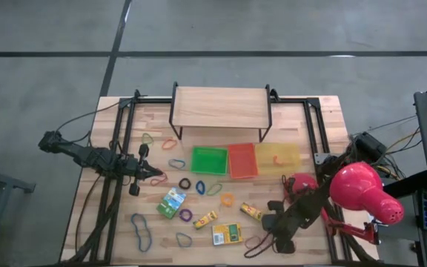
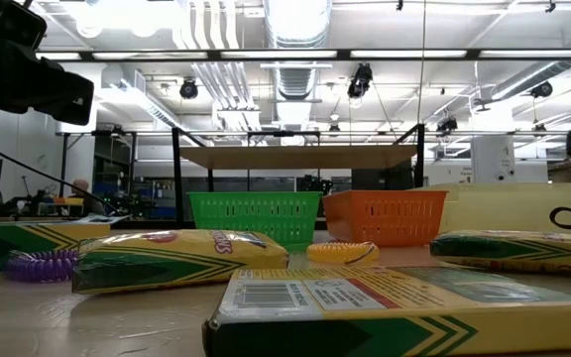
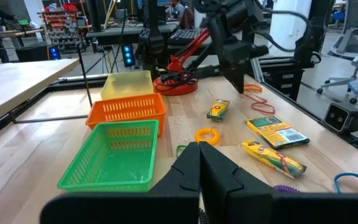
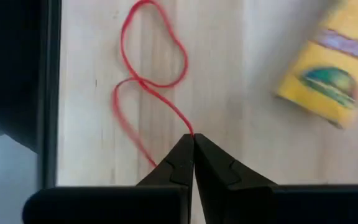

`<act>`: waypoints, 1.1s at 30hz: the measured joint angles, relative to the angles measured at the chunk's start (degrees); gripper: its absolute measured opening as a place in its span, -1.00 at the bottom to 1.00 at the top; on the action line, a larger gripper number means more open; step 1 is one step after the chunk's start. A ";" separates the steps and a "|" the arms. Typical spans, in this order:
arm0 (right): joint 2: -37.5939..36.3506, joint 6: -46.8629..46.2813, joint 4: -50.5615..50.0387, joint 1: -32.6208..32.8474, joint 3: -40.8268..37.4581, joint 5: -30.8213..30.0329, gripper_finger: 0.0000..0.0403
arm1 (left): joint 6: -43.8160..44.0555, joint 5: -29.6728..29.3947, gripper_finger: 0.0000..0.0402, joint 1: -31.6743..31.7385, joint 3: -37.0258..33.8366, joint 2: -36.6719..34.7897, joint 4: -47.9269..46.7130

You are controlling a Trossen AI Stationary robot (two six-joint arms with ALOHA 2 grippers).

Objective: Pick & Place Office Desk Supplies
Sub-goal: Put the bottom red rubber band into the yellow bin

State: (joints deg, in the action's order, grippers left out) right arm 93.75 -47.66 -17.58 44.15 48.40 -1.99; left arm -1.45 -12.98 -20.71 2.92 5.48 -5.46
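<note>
Right tool (image 4: 193, 138): clamped on red rubber band (image 4: 157, 74), near tabletop's (image 1: 302, 245) front right corner. Left tool (image 3: 199, 152): closed, empty, toward left edge.

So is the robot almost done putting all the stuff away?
Not nearly. The green tray and orange tray look empty, and the yellow tray has something orange in it. Right now the right pincer is shut on a red rubber band near the table's front edge. The left pincer is shut, holding nothing. Many other bands and the crayon boxes still lie on the table.
</note>
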 joint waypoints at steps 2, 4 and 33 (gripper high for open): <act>-1.87 -2.56 -4.53 0.01 -0.07 -0.08 -0.96 | 0.00 -0.01 -0.99 0.00 0.00 0.00 0.00; -3.52 -4.66 -8.02 0.06 -0.09 -1.07 -0.96 | 0.02 0.01 -0.99 0.00 0.00 0.00 0.00; -37.19 -21.33 -41.52 0.03 0.09 -42.87 -0.96 | 0.00 -0.01 -0.99 0.00 0.00 0.00 0.00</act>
State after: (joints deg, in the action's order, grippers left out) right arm 56.56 -68.99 -59.10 44.18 48.49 -44.86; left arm -1.45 -12.99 -20.71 2.92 5.48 -5.45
